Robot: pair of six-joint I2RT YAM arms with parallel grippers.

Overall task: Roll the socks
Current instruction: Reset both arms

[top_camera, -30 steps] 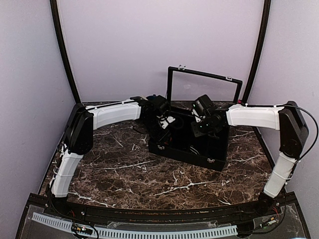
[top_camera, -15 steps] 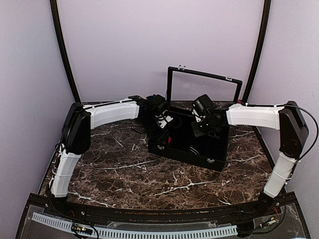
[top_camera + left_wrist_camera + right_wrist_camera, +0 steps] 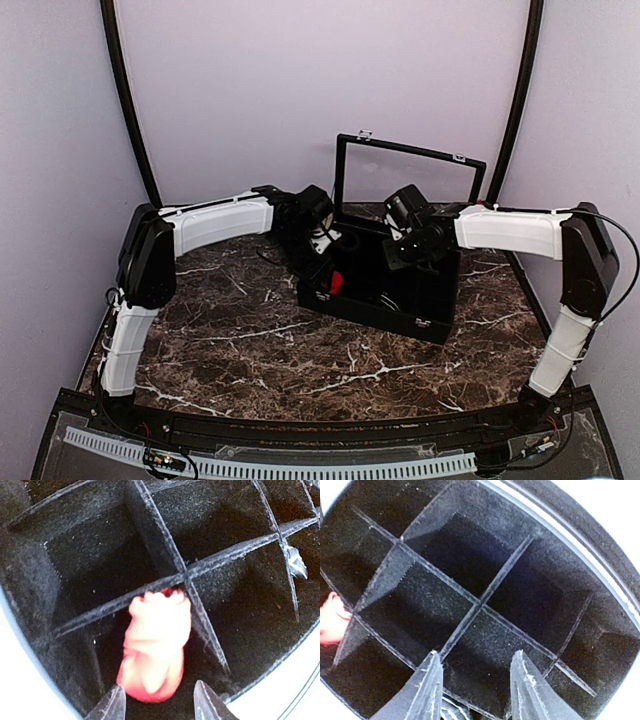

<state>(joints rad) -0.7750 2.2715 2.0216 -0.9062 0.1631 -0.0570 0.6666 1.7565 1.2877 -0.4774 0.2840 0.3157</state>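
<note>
Overhead: a black divided box sits on the marble table, with a red sock at its 9 o'clock end. Left wrist: the left gripper is spread, with the rolled sock in a compartment just past its tips at 12 o'clock. Right wrist: the right gripper is spread, holding nothing; the sock is at 9 o'clock.

The left gripper has moved back and up, toward the left side of the black box. The red sock was hidden under it before, and now it shows in a slot by the box's left wall. The right gripper has gone up a little.
</note>
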